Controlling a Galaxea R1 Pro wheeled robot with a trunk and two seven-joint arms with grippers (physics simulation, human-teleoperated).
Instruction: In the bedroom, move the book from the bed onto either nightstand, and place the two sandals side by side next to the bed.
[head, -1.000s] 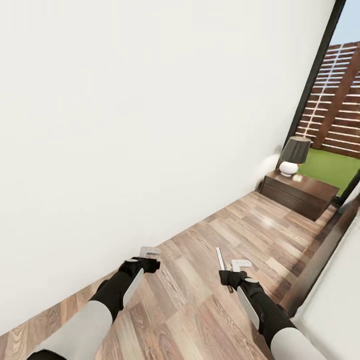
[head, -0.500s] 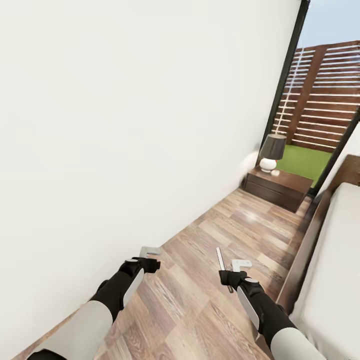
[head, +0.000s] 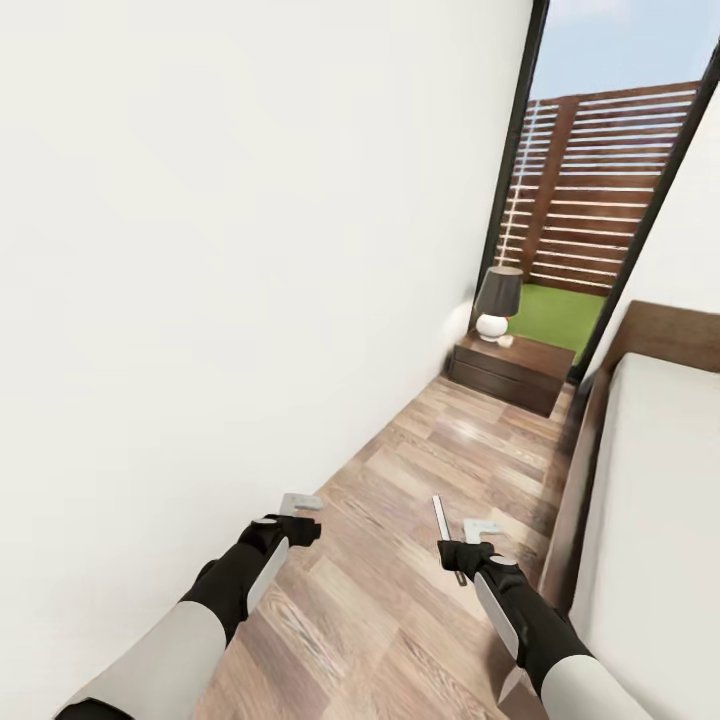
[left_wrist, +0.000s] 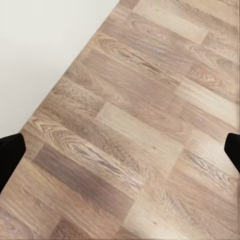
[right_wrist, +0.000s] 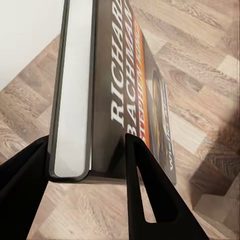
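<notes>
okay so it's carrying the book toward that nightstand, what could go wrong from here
The right end effector pinches the book only at one end, so it could swing or slip out while driving. The lamp and a small white item take up part of the nightstand top, leaving less room to set it down. The bed frame runs close beside the right arm.
</notes>
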